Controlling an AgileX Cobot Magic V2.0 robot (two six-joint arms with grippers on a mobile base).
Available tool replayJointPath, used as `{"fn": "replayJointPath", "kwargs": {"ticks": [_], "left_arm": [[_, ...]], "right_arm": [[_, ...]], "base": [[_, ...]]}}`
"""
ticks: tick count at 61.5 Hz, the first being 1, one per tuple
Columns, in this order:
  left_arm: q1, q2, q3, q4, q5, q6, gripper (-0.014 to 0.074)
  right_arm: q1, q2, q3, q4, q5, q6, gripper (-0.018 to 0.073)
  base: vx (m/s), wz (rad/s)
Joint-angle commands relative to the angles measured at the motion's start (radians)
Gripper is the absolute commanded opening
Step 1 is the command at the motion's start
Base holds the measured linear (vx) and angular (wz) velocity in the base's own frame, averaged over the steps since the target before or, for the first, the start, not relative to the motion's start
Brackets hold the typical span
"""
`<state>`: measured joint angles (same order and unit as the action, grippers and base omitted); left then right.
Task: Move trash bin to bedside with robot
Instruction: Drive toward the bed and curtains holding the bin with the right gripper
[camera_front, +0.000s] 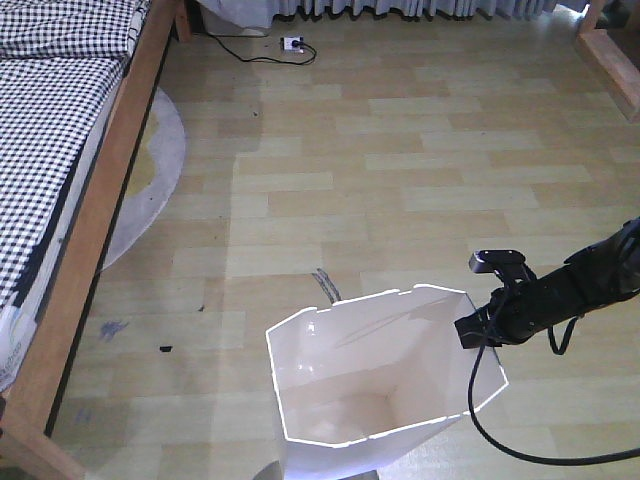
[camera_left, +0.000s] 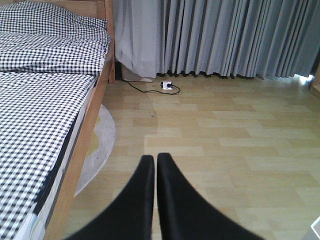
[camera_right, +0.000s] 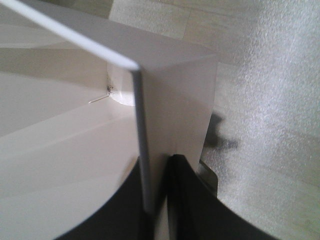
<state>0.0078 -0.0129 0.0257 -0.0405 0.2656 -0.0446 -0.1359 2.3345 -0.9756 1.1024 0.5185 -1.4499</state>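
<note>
The white trash bin (camera_front: 340, 400) is held up off the wooden floor at the bottom centre of the front view, open-topped and cream inside. My right gripper (camera_front: 472, 326) on its slim black arm reaches in from the right and is shut on the bin's right rim. In the right wrist view the jaws of that gripper (camera_right: 157, 172) pinch the thin bin wall (camera_right: 175, 115), one finger inside and one outside. The bed with checked bedding and a wooden frame (camera_front: 100, 200) runs along the left. My left gripper (camera_left: 156, 158) is shut on nothing, pointing over the floor beside the bed frame (camera_left: 92, 107).
A round grey rug (camera_front: 165, 150) pokes out from under the bed. A white power strip with a black cable (camera_front: 292, 43) lies by the grey curtains (camera_left: 225, 35). Wooden furniture (camera_front: 610, 50) stands at the far right. Small dark specks (camera_front: 165, 348) dot the floor near the bed.
</note>
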Motion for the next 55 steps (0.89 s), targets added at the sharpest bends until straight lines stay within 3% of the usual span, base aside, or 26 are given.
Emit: {"fn": "replayJointPath", "kwargs": {"ticks": [1,55], "left_arm": [[0.0,-0.014,0.012,-0.004,-0.069,-0.006,-0.0006],[0.0,-0.014,0.012,-0.004,-0.069,-0.006,-0.0006]], "right_arm": [[-0.003,-0.078,-0.013,0.06,0.181,0.009,-0.0005],[-0.003,-0.078,-0.013,0.06,0.181,0.009,-0.0005]], "base": [[0.24,0.01],[0.23,0.03]]}}
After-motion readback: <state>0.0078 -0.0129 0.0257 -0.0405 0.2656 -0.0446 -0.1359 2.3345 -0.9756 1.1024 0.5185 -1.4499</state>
